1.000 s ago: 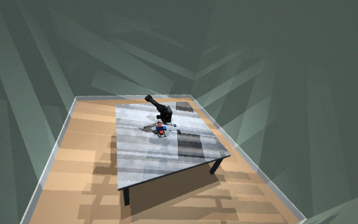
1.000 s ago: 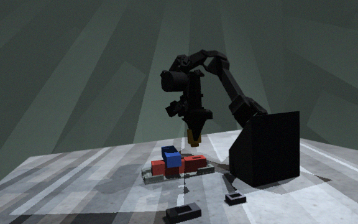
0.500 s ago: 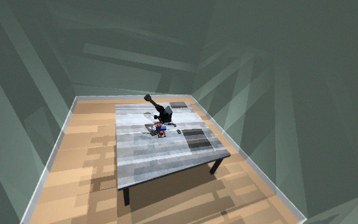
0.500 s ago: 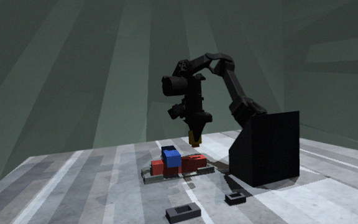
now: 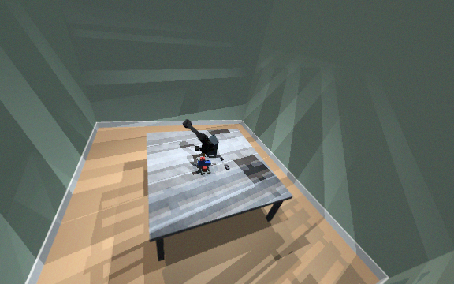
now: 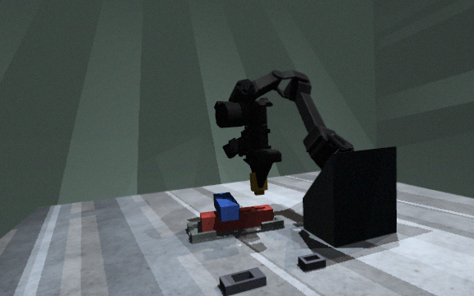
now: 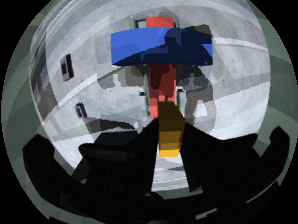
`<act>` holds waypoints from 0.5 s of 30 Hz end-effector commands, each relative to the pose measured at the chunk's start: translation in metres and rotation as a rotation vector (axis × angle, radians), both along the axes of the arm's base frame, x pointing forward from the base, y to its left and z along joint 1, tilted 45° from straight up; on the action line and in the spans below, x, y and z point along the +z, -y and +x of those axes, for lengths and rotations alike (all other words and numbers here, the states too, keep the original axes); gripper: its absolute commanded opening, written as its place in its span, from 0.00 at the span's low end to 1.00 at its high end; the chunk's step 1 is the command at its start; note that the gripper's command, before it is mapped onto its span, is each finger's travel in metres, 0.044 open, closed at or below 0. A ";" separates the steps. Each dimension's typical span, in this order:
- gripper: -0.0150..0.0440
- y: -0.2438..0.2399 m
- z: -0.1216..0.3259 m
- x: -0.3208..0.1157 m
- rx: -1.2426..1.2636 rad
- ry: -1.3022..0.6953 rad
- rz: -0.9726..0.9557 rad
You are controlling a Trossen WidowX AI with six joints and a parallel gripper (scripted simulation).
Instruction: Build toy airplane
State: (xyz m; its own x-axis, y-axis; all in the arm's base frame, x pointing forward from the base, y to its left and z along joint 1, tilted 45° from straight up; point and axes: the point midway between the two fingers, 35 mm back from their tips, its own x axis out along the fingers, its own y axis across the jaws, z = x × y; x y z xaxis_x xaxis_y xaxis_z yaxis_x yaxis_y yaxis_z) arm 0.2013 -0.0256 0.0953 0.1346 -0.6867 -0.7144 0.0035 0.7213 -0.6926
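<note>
The red fuselage lies in the grey cradle on the table. The blue wing lies across the top of the fuselage, toward the end away from the robot's base; its tab is hidden. My gripper is shut on the yellow tail fin and holds it upright, tab down, in the air above the tail end of the fuselage. A gap shows between the fin and the fuselage in the exterior view. The tail socket is partly hidden in the wrist view.
Two small dark hollow blocks stand on the table beside the cradle, the larger one and the smaller one. The black robot base stands just behind the cradle's tail end.
</note>
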 end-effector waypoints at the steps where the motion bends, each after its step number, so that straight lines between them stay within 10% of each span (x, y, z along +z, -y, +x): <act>1: 0.36 0.000 0.000 0.000 0.005 -0.001 -0.004; 15: 0.36 0.009 0.003 -0.008 0.005 0.000 -0.002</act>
